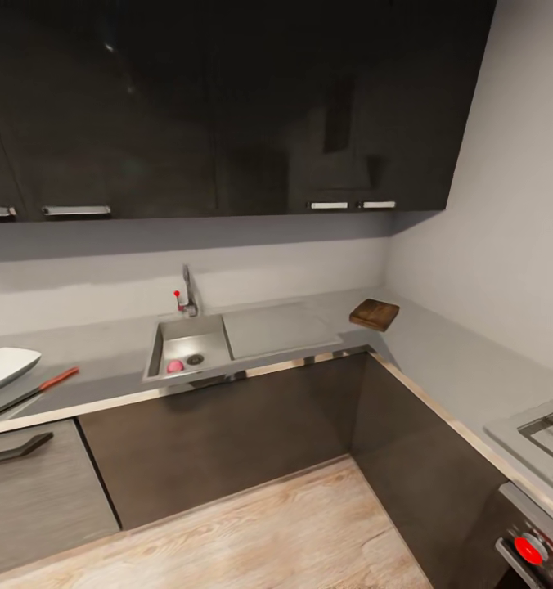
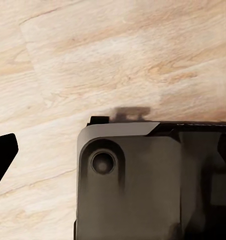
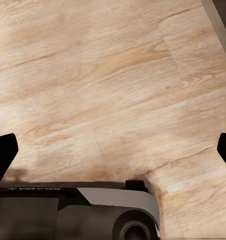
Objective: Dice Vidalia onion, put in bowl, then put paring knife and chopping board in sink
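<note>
The steel sink [image 1: 196, 337] is set in the grey countertop [image 1: 105, 348] against the back wall, with its tap [image 1: 187, 294] behind it. A pinkish onion [image 1: 175, 366] lies in the basin beside the drain. The dark brown chopping board [image 1: 375, 314] rests in the counter's far right corner. At the left edge, the white bowl [image 1: 5, 365] stands with the red-handled paring knife [image 1: 41, 388] just in front of it. My left gripper [image 2: 113, 155] and right gripper [image 3: 113, 152] hang over the wooden floor, well away from the counter. Both are open and hold nothing.
Dark upper cabinets [image 1: 227, 106] hang above the counter, and dark cabinet fronts [image 1: 227, 433] run below it. A gas hob [image 1: 546, 433] and an oven knob [image 1: 528, 550] sit at the right. Wooden floor [image 1: 293, 540] lies between me and the cabinets. My own base [image 2: 153, 185] is beneath the grippers.
</note>
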Robot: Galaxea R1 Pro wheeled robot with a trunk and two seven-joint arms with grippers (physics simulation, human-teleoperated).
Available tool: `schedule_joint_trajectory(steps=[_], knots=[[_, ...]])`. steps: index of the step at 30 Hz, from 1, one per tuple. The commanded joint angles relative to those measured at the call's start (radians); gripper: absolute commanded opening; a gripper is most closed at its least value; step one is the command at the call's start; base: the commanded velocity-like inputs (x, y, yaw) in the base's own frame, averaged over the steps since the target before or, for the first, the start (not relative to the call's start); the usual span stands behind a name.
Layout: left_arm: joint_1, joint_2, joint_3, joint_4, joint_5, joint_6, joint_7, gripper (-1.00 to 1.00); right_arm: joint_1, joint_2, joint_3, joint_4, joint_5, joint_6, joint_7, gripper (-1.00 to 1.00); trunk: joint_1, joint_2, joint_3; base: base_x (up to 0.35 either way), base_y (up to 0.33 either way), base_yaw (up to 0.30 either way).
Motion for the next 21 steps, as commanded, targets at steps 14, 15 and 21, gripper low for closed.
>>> schedule_joint_trajectory(steps=[14, 15, 21], knots=[[0.000, 0.000, 0.002, 0.001, 0.003, -0.001, 0.001, 1.00, -0.001, 0.000, 0.000, 0.000, 0.000, -0.003, 0.000, 1.00, 0.000, -0.001, -0.001, 0.070, 0.063, -0.282], [0.000, 0.000, 0.002, 0.001, 0.003, -0.001, 0.000, 1.00, -0.001, 0.000, 0.000, 0.000, 0.000, -0.003, 0.000, 1.00, 0.000, -0.001, -0.001, 0.228, 0.213, -0.255], [0.000, 0.000, 0.001, 0.000, 0.002, -0.002, 0.000, 1.00, -0.001, 0.000, 0.000, 0.000, 0.000, -0.003, 0.000, 1.00, 0.000, -0.001, -0.001, 0.105, 0.100, -0.223]])
